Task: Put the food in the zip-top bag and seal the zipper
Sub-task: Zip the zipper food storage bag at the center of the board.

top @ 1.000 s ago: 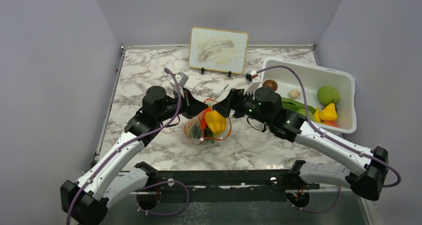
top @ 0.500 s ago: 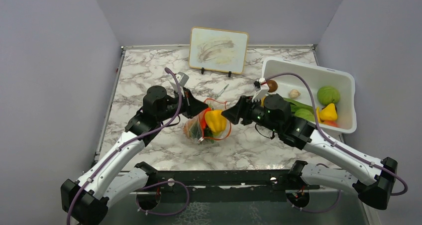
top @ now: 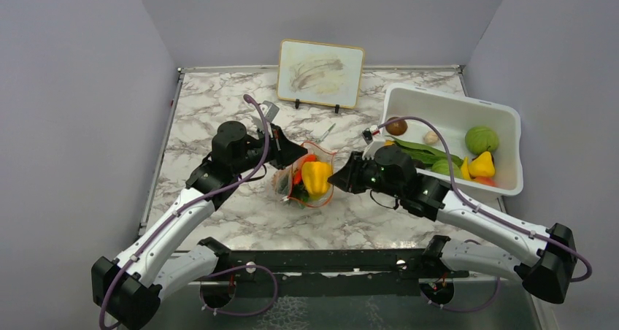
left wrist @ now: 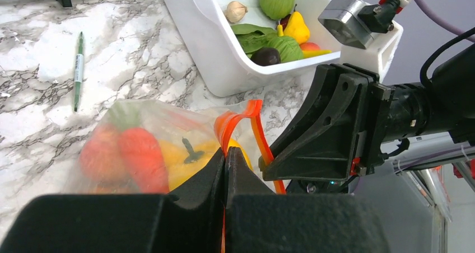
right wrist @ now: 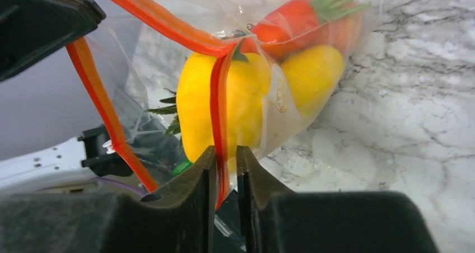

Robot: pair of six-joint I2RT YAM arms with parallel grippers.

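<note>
The clear zip-top bag [top: 303,182] stands on the marble table between my two grippers. It holds food: a yellow pepper [top: 316,177], a red-orange carrot-like piece [left wrist: 143,155] and green leaves. My left gripper [left wrist: 226,152] is shut on the red-orange zipper [left wrist: 253,121] at the bag's left mouth edge, holding it up. My right gripper [right wrist: 226,149] is at the right mouth edge. Its jaws stand narrowly apart with the zipper strip [right wrist: 218,96] running between them, against one finger with a gap to the other. The mouth gapes open between the two grippers.
A white bin [top: 445,96] at the right holds more food: a green round one [top: 482,139], a yellow pepper [top: 482,163], leaves and a brown piece [top: 396,125]. A pen [top: 326,131] lies behind the bag. A framed board [top: 321,72] stands at the back.
My right gripper has come down to the bag's right mouth edge, and its jaws have narrowed around the strip. The left gripper has barely moved.
</note>
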